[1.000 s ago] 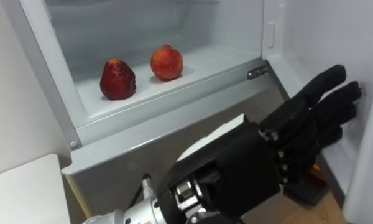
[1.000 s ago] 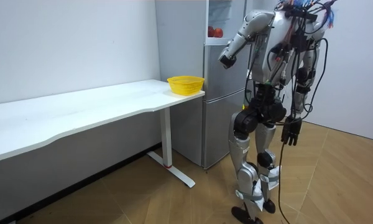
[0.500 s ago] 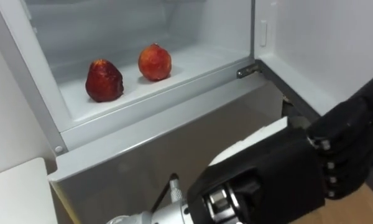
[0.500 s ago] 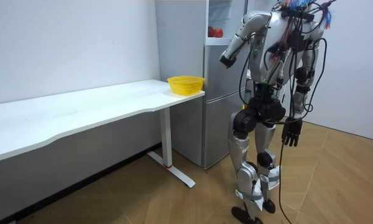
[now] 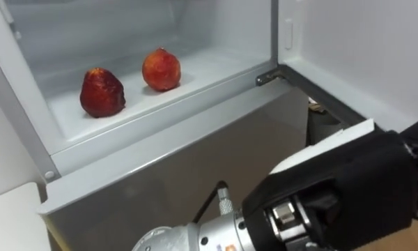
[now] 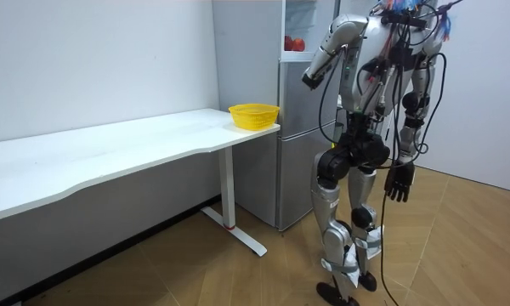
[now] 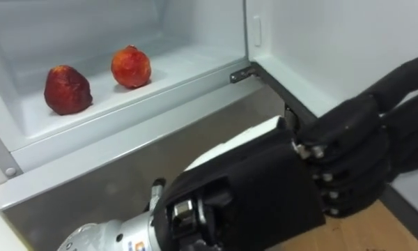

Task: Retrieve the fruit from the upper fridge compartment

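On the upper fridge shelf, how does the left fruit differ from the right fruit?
The left fruit is dark red; the right fruit is lighter, orange-red. The left fruit looks lumpier with a broad base, the right fruit rounder with a small tip on top. The left fruit sits nearer the shelf's front edge, the right fruit farther back. Both rest apart from each other on the white shelf, with no hand on them.

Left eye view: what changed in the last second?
The black left hand, open and empty, has swung to the right; the whole view slid too, so the camera turned. The dark red fruit and the orange-red fruit lie unmoved on the white upper shelf. The right hand hangs at the robot's side as before.
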### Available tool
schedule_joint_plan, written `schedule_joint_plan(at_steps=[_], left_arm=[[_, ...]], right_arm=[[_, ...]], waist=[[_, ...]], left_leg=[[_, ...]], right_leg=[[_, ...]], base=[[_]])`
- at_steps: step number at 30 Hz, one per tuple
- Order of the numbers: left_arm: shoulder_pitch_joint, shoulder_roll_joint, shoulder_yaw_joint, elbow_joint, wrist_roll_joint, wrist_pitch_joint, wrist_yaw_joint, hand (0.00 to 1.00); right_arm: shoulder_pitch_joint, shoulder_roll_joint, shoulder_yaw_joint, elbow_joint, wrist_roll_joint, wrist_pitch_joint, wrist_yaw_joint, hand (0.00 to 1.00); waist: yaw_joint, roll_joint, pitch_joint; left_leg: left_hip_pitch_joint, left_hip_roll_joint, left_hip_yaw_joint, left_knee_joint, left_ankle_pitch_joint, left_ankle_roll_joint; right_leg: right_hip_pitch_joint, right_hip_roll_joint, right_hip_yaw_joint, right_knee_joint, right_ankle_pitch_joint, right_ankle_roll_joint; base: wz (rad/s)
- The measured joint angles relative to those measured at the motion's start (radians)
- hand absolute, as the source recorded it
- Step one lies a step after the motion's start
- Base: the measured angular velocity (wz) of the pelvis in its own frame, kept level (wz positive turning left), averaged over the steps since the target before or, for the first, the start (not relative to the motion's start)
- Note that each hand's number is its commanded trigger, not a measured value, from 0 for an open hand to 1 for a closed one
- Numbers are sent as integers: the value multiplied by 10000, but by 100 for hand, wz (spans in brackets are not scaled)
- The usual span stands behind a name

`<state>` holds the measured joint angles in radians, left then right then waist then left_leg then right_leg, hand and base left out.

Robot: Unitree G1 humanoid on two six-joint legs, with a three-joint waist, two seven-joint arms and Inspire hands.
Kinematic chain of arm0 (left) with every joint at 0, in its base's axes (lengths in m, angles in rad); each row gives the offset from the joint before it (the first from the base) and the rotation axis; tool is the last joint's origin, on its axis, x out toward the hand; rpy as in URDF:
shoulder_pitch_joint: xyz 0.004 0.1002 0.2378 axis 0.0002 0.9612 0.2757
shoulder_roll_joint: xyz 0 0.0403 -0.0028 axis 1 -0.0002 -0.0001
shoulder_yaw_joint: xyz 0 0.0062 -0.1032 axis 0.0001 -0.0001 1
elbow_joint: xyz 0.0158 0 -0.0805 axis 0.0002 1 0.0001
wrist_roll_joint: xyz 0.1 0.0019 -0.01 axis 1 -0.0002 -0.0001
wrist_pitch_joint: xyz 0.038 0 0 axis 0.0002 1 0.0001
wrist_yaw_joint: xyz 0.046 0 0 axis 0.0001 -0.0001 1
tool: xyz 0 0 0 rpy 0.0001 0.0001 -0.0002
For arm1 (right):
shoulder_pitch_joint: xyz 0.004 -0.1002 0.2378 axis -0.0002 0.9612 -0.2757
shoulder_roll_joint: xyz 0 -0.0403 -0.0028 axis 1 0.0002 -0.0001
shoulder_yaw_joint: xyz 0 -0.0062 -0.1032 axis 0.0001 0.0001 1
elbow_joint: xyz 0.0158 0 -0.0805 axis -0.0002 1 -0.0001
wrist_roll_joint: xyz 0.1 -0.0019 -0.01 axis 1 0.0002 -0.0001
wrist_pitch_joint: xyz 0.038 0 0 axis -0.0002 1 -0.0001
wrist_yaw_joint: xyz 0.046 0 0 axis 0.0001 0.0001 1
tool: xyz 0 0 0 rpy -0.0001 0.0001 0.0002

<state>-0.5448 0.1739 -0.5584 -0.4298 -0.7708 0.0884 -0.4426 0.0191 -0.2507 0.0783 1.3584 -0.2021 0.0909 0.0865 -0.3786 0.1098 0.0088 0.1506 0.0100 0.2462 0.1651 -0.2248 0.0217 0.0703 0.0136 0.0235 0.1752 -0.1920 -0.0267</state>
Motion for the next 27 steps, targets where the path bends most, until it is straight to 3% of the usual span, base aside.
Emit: schedule_joint_plan(at_steps=[10,22,27], left_arm=[[-202,-432,-44,398,8,75,28,0],[-406,-492,-42,479,295,218,194,0],[-403,-403,-39,732,800,216,210,0]], right_arm=[[-18,-2,-21,30,-120,194,169,0],[-45,1,7,-17,-200,342,339,0],[-394,-19,179,-5,49,270,320,0]], waist=[[-343,-23,26],[-276,4,32],[-186,-65,80]], left_leg=[[11,22,206,-5,-1,-1],[-2,77,248,-2,0,-2],[-35,92,251,-8,0,-2]], right_leg=[[-139,39,78,62,-5,-8],[-177,67,12,144,24,-56],[-170,67,-51,155,32,-69]], base=[[-1],[-1],[3]])
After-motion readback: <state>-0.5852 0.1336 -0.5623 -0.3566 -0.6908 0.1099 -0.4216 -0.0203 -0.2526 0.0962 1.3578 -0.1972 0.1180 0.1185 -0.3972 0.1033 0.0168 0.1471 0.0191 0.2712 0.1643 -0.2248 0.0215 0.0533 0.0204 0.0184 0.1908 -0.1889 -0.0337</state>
